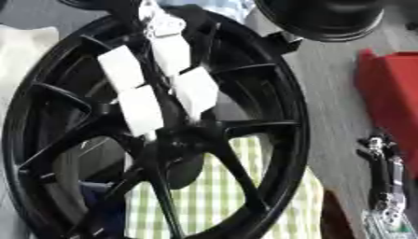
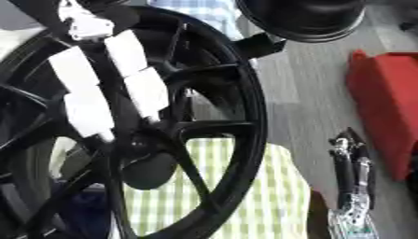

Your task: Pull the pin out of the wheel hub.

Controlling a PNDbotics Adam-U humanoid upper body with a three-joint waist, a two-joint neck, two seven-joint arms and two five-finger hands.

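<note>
Reaching: your left hand (image 1: pixel 155 88) comes down from the top of the view near the top rim of the black wheel (image 1: pixel 277 88); white blocks lie beside the wheel hub (image 1: pixel 171 140).
Left hand state: fingers are up near the wheel's top rim; you cannot tell whether they pinch anything.
Right hand: your right hand (image 2: pixel 351 186) rests idle at the lower right, fingers up and relaxed, holding nothing.
Pin: no pin can be made out; the hub centre is dark, with white blocks beside it.
Progress: judged early, since the hand is near the wheel's top rim with no pin showing free of the hub; gripping and pulling seem to remain.
Wheel: stands nearly upright and fills the left of the view, spokes fanning out from the hub.
Surface: grey floor or tabletop, seen to the right of the wheel.
Room: green-and-white checked cloth (image 1: pixel 212 196) shows through the spokes; a red object (image 1: pixel 392 98) sits at the right edge; another black round object (image 2: pixel 306 18) lies at the top.
</note>
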